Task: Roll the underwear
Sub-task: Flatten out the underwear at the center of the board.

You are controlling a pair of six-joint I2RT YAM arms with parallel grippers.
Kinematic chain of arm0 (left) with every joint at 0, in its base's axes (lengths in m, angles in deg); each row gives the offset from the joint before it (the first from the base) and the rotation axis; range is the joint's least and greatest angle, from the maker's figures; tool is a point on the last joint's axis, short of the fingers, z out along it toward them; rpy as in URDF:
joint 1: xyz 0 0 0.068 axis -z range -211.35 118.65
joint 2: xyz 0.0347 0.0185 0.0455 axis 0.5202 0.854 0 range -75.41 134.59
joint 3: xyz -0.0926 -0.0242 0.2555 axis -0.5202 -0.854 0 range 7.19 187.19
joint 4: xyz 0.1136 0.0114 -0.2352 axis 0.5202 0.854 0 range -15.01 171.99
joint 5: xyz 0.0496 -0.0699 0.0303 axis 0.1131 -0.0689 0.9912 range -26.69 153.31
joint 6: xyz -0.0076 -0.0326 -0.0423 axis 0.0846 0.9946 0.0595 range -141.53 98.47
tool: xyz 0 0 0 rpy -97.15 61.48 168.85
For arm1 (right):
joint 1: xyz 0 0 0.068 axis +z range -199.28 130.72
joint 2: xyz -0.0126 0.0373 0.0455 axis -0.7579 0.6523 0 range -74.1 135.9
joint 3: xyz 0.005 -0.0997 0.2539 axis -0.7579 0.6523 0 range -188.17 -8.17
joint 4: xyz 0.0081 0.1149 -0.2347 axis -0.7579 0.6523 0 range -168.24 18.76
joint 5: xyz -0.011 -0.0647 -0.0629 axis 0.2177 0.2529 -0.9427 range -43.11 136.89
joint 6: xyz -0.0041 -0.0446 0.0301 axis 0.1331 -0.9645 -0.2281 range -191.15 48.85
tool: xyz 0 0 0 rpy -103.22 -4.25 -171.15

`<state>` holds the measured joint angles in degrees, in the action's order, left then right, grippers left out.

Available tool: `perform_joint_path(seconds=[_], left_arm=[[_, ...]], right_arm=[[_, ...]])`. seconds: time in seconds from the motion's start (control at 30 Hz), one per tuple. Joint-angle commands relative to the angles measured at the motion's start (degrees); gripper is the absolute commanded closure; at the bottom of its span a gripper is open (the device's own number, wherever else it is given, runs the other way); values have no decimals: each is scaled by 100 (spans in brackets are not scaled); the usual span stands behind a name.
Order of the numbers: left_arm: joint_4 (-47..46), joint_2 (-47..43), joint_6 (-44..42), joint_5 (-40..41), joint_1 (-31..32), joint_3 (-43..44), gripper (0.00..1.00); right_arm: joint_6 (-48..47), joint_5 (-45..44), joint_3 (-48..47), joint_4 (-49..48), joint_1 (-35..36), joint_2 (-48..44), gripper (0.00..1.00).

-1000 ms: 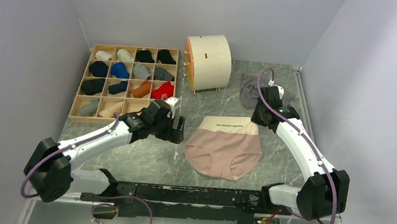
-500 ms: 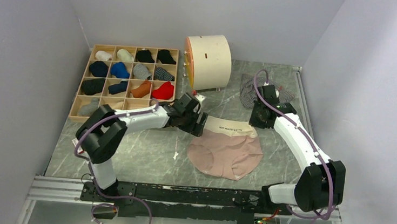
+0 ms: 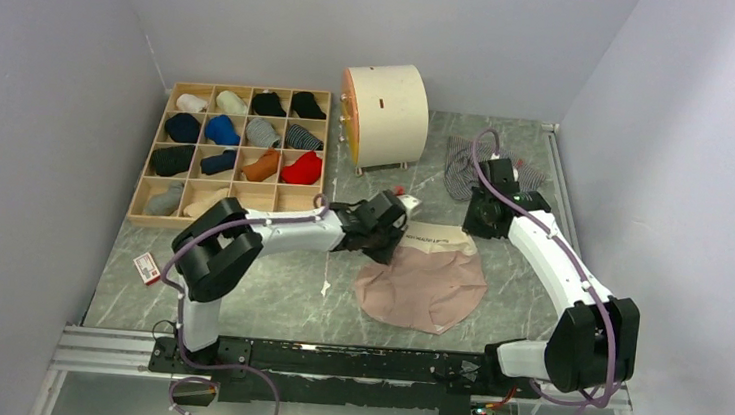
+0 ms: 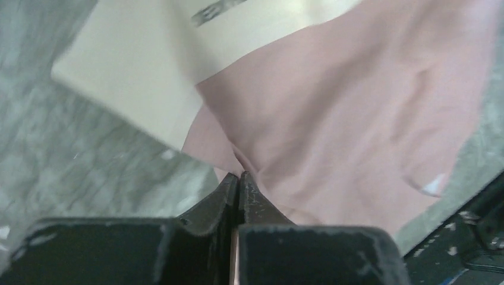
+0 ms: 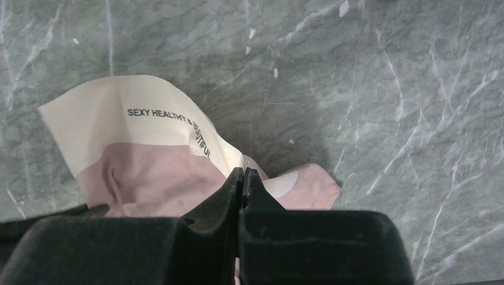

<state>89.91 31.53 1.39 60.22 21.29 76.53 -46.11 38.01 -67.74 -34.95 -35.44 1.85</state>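
Note:
The pale pink underwear [image 3: 424, 285] lies on the marble table, its cream waistband [image 3: 439, 238] towards the back and printed with black lettering [image 5: 160, 114]. My left gripper [image 3: 393, 242] is shut on the cloth at the left end of the waistband; in the left wrist view the closed jaws [image 4: 239, 176] pinch a fold of pink fabric [image 4: 356, 107]. My right gripper [image 3: 473, 227] is shut on the right end of the waistband [image 5: 243, 172]. The grey striped underwear [image 3: 460, 169] lies crumpled behind the right arm, partly hidden by it.
A wooden compartment box [image 3: 161, 131] with several rolled garments stands at the back left. A cream drum-shaped object [image 3: 384, 116] stands at the back centre. A small red-and-white card [image 3: 146, 267] lies at the left. Walls close in on the left, right and back.
My left arm swung right to the pink underwear's left waistband corner and its jaws closed on the cloth. The garment has bunched a little narrower. The right arm barely moved.

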Motion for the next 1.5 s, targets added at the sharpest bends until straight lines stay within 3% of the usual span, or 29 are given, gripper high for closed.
perform_joint_path(seconds=[0.0,0.07,0.13,0.17,0.3,0.47,0.67,0.87,1.1,1.47], left_arm=[[150,123,-424,654,780,1090,95],[501,372,-686,1089,1174,1506,88],[993,627,-720,1749,1522,1794,62],[1178,710,-632,1975,1600,1811,60],[641,243,-315,1920,1612,947,34],[-63,-830,51,1925,1329,59,23],[-868,-1320,284,789,366,-543,23],[-843,-274,-74,-260,221,574,24],[-913,948,539,-326,147,1462,28],[-1069,1373,877,-301,130,1786,38]], right_arm=[[130,-123,198,-238,-136,-159,100],[170,-158,294,-288,-223,-153,100],[202,-131,405,-357,-350,-157,100],[236,-96,477,-386,-415,-169,100],[331,119,692,-566,-622,-276,100],[334,256,741,-629,-737,-252,100],[265,455,720,-636,-784,-244,100],[273,566,726,-680,-795,-253,100],[275,639,815,-762,-844,-273,100],[207,777,723,-758,-883,-309,100]])
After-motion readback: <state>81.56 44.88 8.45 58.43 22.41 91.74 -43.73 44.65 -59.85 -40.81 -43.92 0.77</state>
